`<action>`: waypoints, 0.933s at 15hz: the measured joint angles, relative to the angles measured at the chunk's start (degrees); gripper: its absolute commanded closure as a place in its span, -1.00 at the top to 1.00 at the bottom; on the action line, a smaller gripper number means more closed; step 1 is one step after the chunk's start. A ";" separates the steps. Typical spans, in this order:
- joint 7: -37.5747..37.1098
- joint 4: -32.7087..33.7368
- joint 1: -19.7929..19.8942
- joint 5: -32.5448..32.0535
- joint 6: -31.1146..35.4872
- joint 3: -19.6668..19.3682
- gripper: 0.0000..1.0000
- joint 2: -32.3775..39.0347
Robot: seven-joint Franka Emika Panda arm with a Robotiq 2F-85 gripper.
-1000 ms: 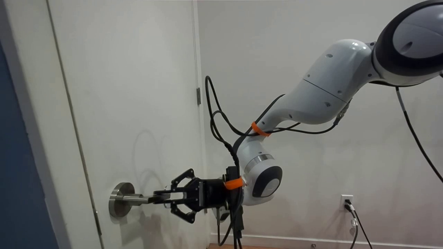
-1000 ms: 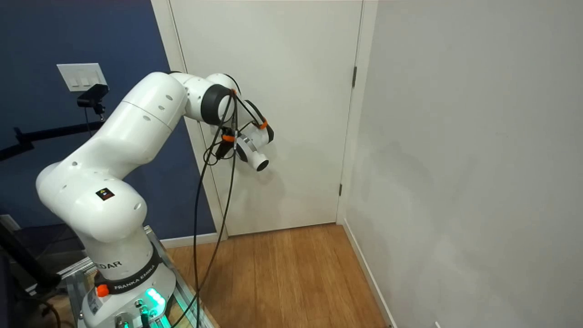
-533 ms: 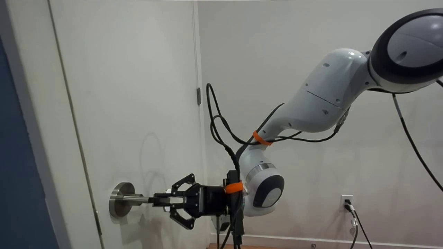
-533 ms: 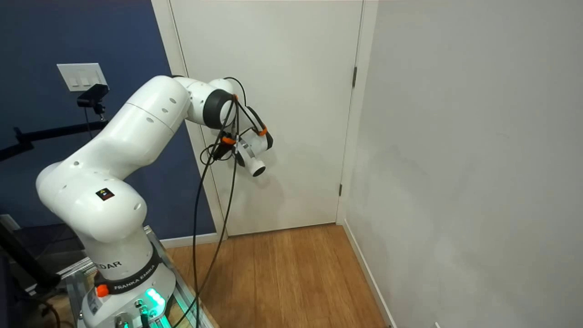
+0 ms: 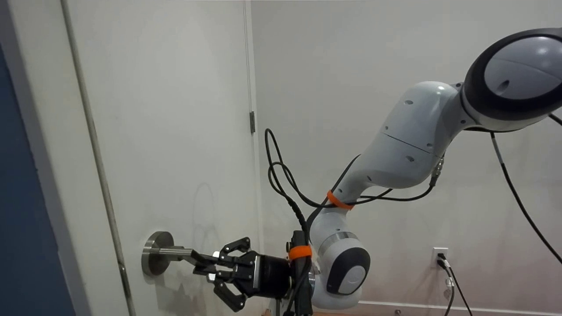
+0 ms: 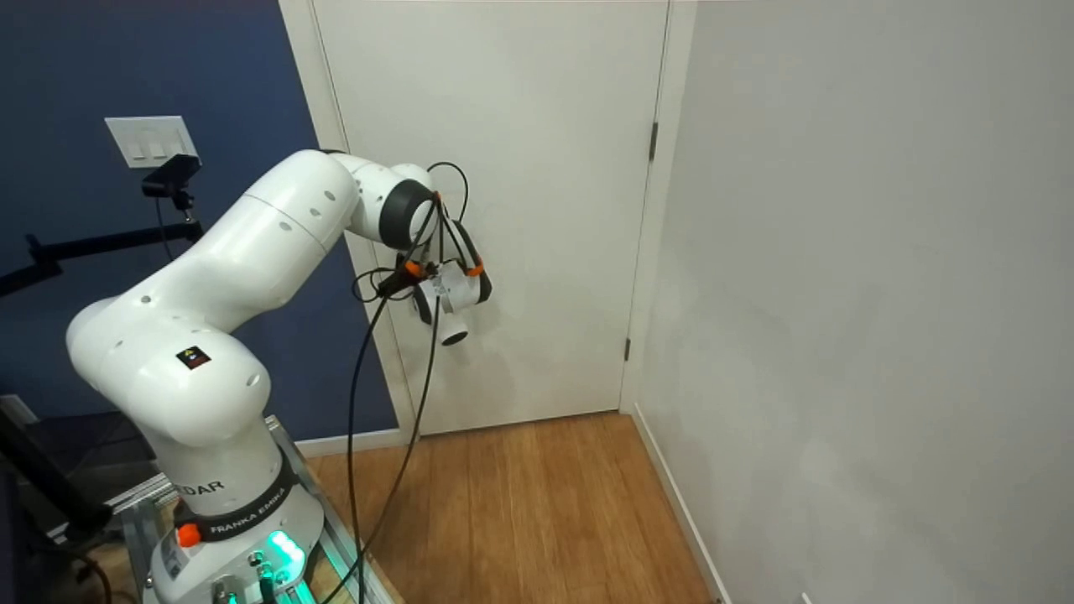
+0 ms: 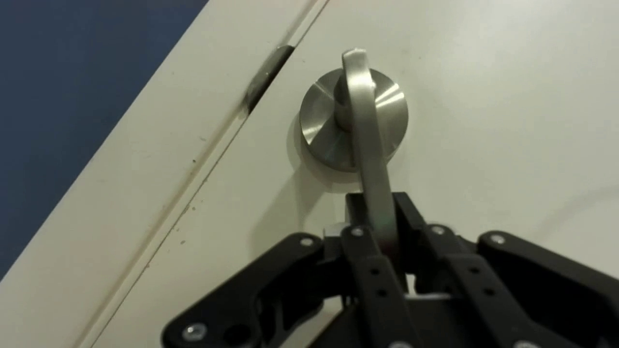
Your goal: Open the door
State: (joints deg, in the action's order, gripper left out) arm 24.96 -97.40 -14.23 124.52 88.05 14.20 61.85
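The white door (image 5: pixel 175 109) stands in its frame, with a narrow gap showing along its handle side in an exterior view. Its brushed silver lever handle (image 7: pixel 365 121) sits on a round rose (image 5: pixel 156 254), and the lever's free end slopes downward. My gripper (image 5: pixel 199 265) is shut on that free end, one black finger on each side of the lever in the wrist view. The gripper itself tilts a little, its fingertips higher than its wrist. In an exterior view, the arm (image 6: pixel 285 218) hides the handle and the fingers from sight.
A white door frame (image 5: pixel 48 131) borders a blue wall (image 6: pixel 226 75) with a light switch (image 6: pixel 151 141). A metal strike plate (image 7: pixel 270 77) shows beside the handle. Loose black cables (image 5: pixel 279 175) loop off the wrist. A plain side wall (image 6: pixel 873 252) stands near the hinges, above wooden floor (image 6: pixel 520 503).
The arm and gripper have moved down, and the lever has turned from level to sloping downward. The gap along the door's handle edge looks wider, and the rose has shifted slightly.
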 measured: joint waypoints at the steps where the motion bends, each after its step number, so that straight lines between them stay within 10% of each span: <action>1: 0.00 -0.99 0.03 1.17 -0.66 0.20 -0.91 -0.04; 14: 12.51 -26.05 2.10 6.29 -3.70 -4.68 -0.91 -14.76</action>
State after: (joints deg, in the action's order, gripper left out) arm 37.47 -123.45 -12.13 130.81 84.35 9.52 47.09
